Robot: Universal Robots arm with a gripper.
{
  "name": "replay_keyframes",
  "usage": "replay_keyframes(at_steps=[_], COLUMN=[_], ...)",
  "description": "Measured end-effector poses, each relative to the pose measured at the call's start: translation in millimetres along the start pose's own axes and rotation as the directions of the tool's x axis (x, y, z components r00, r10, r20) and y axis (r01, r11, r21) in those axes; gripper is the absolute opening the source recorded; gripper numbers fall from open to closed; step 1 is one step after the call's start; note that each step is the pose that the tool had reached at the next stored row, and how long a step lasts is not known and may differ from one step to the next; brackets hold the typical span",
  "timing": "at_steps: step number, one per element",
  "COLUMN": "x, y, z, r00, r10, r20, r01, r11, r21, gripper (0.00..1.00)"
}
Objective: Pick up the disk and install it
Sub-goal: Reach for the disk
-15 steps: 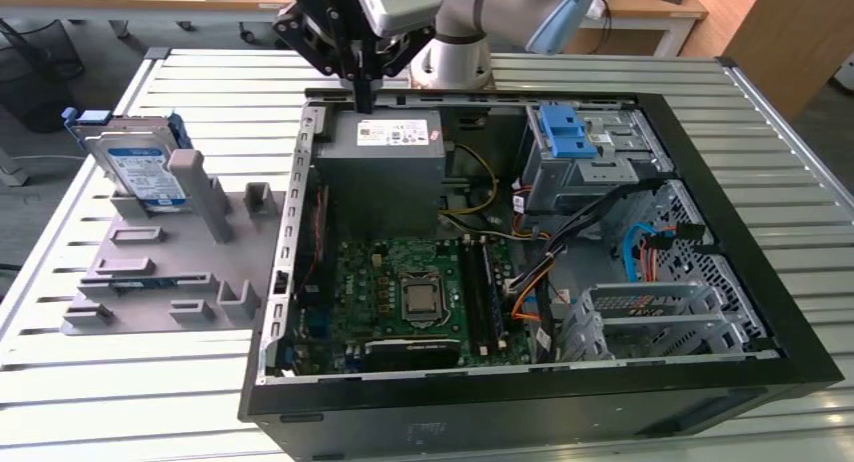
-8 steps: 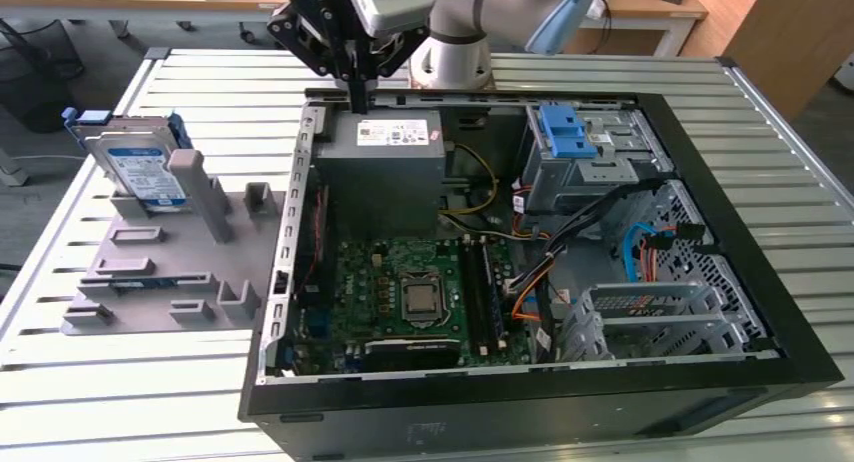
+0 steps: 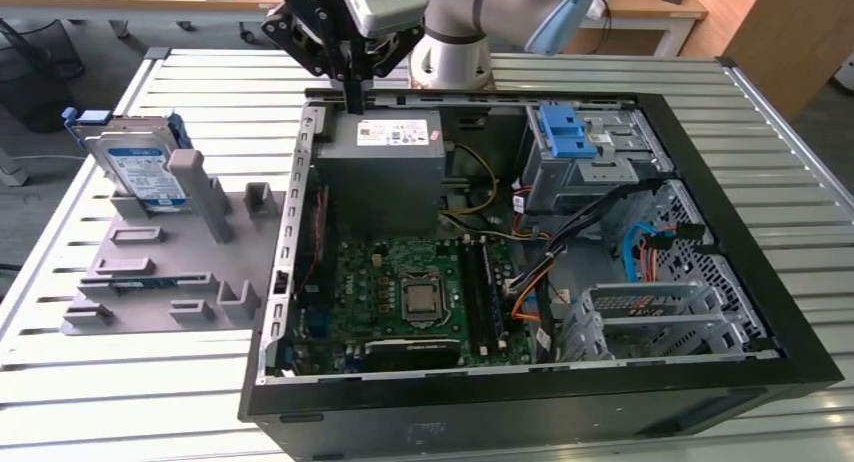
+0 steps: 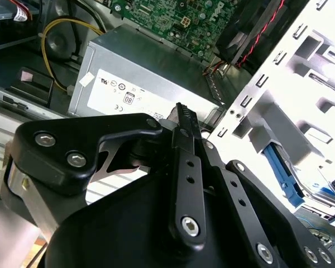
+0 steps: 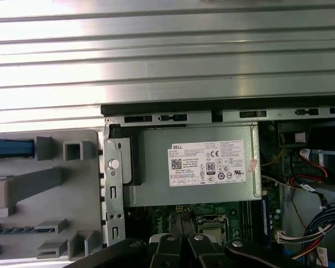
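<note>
Nothing done yet: disk (image 3: 142, 170) unpicked, black gripper (image 3: 354, 104) empty.
The flat silver rectangular drive with its blue bracket stands in a grey plastic fixture (image 3: 174, 272) at the exterior view's upper left. The gripper, clenched on nothing, hovers at upper centre over the grey metal box (image 3: 387, 182); 2 steps remain.

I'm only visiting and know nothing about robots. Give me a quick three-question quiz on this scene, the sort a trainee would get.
1. True or false: the gripper holds the disk.
2. Where is the disk? A) on the floor B) standing on the grey fixture at the exterior view's left C) between the fingers
3. Fill in: the gripper is nearest the grey box that bears a white ____.

Key: 1 false, the gripper is shut on nothing and the disk stands apart from it. 2 B. 3 sticker.
</note>
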State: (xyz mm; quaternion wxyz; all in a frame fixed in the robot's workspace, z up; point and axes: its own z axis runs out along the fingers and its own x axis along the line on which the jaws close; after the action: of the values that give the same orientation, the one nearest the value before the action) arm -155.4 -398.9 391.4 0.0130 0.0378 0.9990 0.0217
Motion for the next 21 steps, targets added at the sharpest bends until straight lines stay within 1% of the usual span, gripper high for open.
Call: replay_keyframes(at_steps=[6, 21], x=[0.8, 8.6], y=[-0.1, 1.3], z=[0.0, 0.8], r00=[1.0, 1.0], r10=[0.0, 0.0], r20=[0.0, -0.0001], r01=[0.0, 0.0], r11=[1.0, 1.0], r21=[0.0, 0.0], gripper=[0.11, 0.11])
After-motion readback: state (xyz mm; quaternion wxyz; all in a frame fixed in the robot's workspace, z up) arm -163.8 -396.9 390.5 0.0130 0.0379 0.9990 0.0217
